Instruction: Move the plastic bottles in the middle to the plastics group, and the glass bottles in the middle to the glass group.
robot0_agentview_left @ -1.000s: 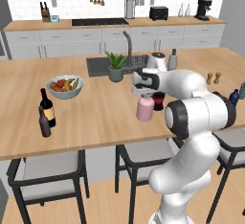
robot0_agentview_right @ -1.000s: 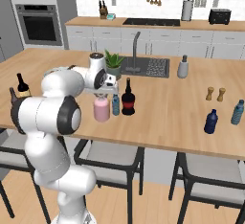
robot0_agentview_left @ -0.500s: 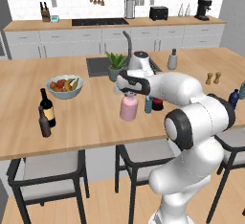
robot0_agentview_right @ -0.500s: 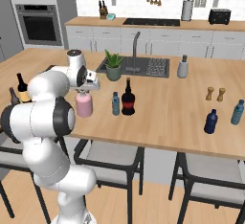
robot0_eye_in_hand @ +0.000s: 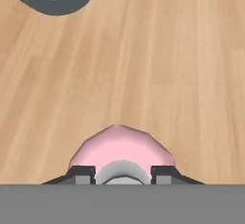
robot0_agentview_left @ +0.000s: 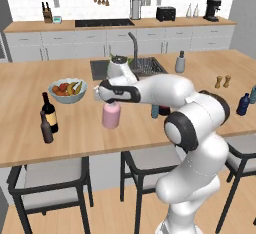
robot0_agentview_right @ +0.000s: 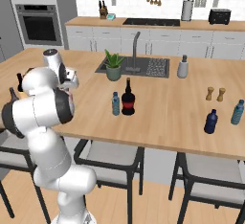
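Pink bottle (robot0_agentview_left: 111,115) hangs from the gripper (robot0_agentview_left: 111,99), jaws clamped on its grey cap, above the table (robot0_agentview_left: 80,133); the hand view shows its pink shoulder (robot0_eye_in_hand: 120,149) between the fingertips (robot0_eye_in_hand: 81,174). Fruit bowl (robot0_agentview_left: 67,90) lies just left and farther back. Glass group, a tall wine bottle (robot0_agentview_left: 49,111) and a slim brown bottle (robot0_agentview_left: 46,127), stands at the near left. Squat dark bottle (robot0_agentview_right: 128,98) and small blue bottle (robot0_agentview_right: 115,104) stay mid-table. Plastics group (robot0_agentview_right: 211,121) sits far right.
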Robot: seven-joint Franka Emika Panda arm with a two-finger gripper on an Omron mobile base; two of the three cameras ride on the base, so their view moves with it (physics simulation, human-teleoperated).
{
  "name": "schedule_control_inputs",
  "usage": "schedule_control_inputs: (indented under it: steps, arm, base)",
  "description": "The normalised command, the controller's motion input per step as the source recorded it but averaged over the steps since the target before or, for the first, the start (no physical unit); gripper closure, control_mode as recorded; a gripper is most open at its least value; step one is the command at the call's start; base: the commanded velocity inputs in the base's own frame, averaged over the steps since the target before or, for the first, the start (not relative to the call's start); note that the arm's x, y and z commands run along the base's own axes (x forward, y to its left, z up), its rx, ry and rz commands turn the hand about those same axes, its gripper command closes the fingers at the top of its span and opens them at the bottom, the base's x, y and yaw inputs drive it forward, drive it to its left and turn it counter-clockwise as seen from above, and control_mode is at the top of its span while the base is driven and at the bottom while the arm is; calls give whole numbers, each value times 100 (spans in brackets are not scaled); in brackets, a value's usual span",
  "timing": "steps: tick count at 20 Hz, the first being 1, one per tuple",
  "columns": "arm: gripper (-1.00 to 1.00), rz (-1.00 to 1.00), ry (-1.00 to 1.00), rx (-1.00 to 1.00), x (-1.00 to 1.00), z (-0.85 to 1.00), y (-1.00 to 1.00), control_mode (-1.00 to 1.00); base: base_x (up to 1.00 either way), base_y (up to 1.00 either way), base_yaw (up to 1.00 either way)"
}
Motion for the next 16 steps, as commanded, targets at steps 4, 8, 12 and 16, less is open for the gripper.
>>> schedule_control_inputs:
  steps: [4,8,12,16]
  arm:
    - [100,0,1,0,23,0,82,-100]
    - [100,0,1,0,25,0,69,-100]
    - [100,0,0,0,14,0,61,-100]
    - [100,0,0,0,1,0,43,-100]
  base:
    - [0,0,0]
    - [0,0,0]
    - [0,0,0]
    - [0,0,0]
